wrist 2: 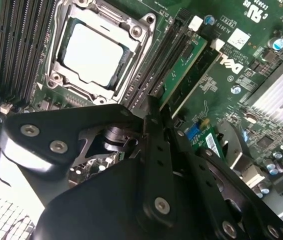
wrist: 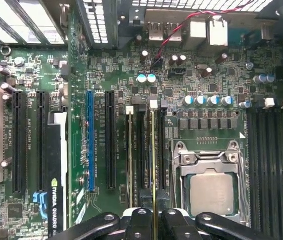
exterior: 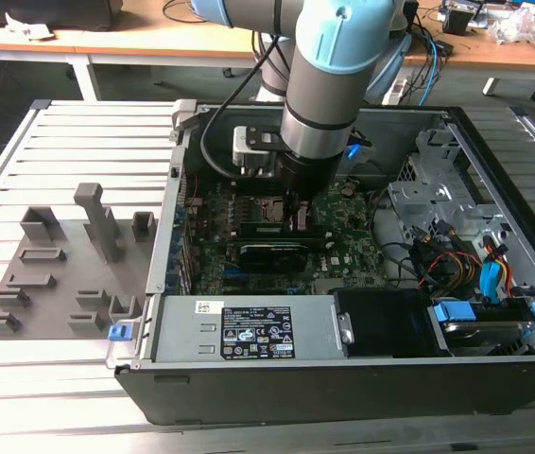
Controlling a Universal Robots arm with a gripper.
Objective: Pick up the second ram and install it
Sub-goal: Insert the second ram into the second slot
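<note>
The second ram [wrist: 154,150] stands on edge in a memory slot beside the CPU socket [wrist: 211,192], a thin green stick. My gripper [wrist: 154,216] is shut on it, one black finger on each face. In the second wrist view the same ram [wrist 2: 184,62] runs away from my gripper [wrist 2: 154,105], with the CPU socket [wrist 2: 94,52] close by. In the exterior view my gripper [exterior: 296,203] reaches down inside the open computer case onto the motherboard. I cannot tell whether the stick is fully seated.
Another ram stick [wrist: 130,150] sits two slots farther from the socket. A black graphics card [exterior: 277,253] lies just in front of my gripper. A grey fixture plate [exterior: 60,274] with upright posts lies at the exterior view's left. The power supply [exterior: 249,331] borders the front.
</note>
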